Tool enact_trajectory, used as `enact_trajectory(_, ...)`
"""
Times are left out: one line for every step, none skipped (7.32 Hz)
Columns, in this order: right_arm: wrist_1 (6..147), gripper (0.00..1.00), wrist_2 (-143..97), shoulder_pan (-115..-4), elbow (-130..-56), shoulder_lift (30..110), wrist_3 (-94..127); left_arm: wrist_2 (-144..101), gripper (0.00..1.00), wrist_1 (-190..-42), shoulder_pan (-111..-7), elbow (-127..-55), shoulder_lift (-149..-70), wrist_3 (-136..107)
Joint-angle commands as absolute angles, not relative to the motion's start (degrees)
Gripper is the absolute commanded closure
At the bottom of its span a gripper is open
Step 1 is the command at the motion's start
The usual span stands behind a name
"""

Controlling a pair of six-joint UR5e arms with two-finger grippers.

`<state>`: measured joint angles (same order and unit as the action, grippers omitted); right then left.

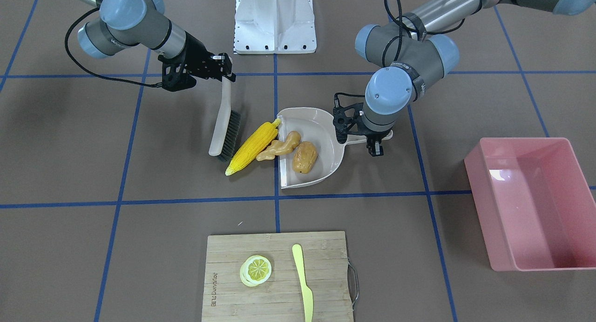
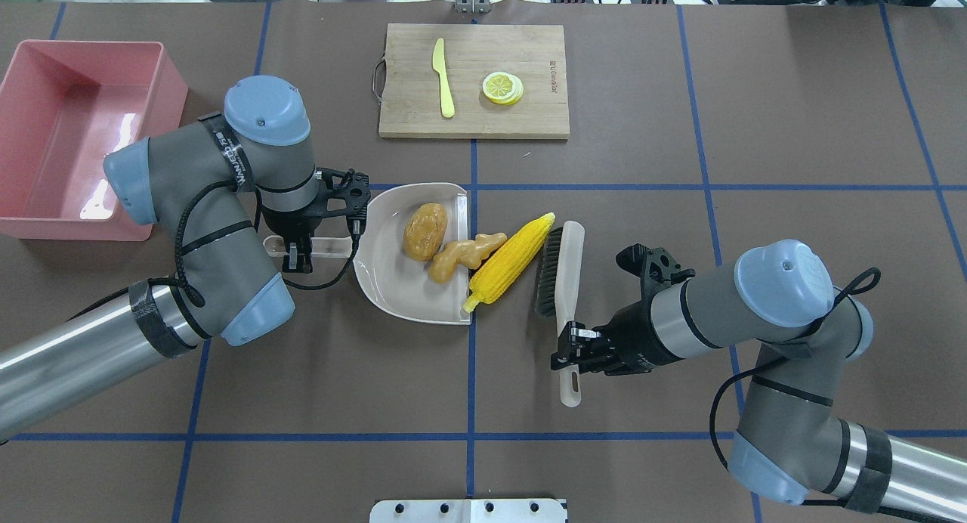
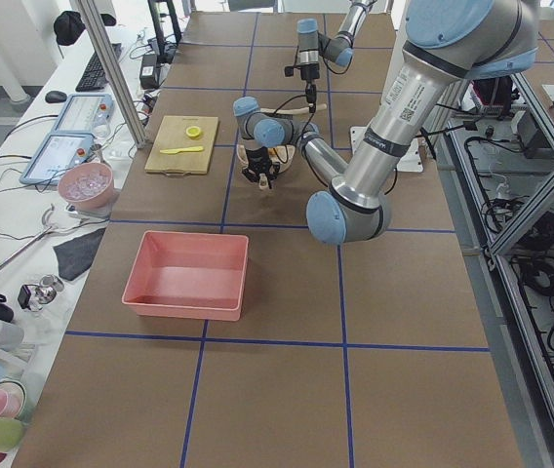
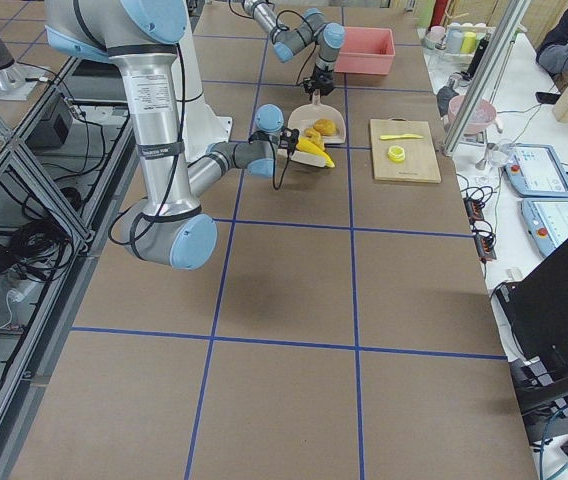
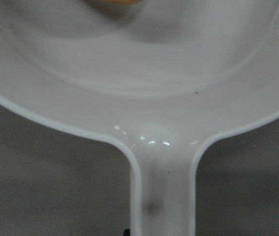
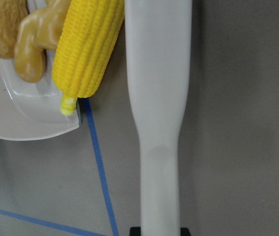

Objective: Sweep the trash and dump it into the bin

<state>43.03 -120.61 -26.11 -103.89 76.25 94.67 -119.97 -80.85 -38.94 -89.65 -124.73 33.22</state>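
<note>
The brown potato [image 1: 305, 157] lies inside the beige dustpan [image 1: 321, 122]. The tan ginger root [image 1: 281, 146] lies across the pan's open lip. The yellow corn cob [image 1: 253, 146] lies mostly on the table, its tip at the lip. My left gripper [image 2: 297, 255] is shut on the dustpan's handle [image 5: 164, 196]. My right gripper [image 2: 576, 349] is shut on the handle of a white brush [image 2: 570, 281], whose dark bristles stand right beside the corn [image 6: 88, 49]. The pink bin [image 2: 170, 92] stands empty at the table's far left, apart from the pan.
A wooden cutting board [image 2: 408, 92] with a lemon slice [image 2: 502, 87] and a yellow knife [image 2: 444, 77] lies at the far side of the table. The white robot base [image 1: 274, 19] is at the near edge. Blue tape lines cross the brown mat.
</note>
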Motion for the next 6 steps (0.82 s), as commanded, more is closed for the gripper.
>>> enact_trajectory(42.89, 1.00, -120.59, -26.63, -100.39, 72.27, 95.01, -119.97, 1.00, -80.86, -38.94, -89.65, -124.80, 33.22)
enact_trajectory(42.98, 1.00, -120.59, -26.72, -99.85, 71.55, 95.01, -119.97, 1.00, -80.86, -38.94, -89.65, -124.80, 33.31)
enact_trajectory(42.98, 1.00, -120.59, -26.72, -99.84, 71.28, 95.10, -119.97, 1.00, -80.86, -39.02, -89.65, -124.80, 33.31)
enact_trajectory(42.98, 1.00, -120.50, -26.72, -99.84, 71.02, 95.45, -119.97, 1.00, -80.77, -39.02, -89.65, -124.80, 33.40)
enact_trajectory(42.98, 1.00, -120.15, -26.72, -99.50, 70.41, 95.45, -119.88, 1.00, -80.60, -39.02, -89.65, -124.80, 33.40)
enact_trajectory(42.98, 1.00, -120.15, -26.72, -98.54, 69.36, 96.23, -119.97, 1.00, -80.60, -39.02, -89.74, -124.80, 33.40)
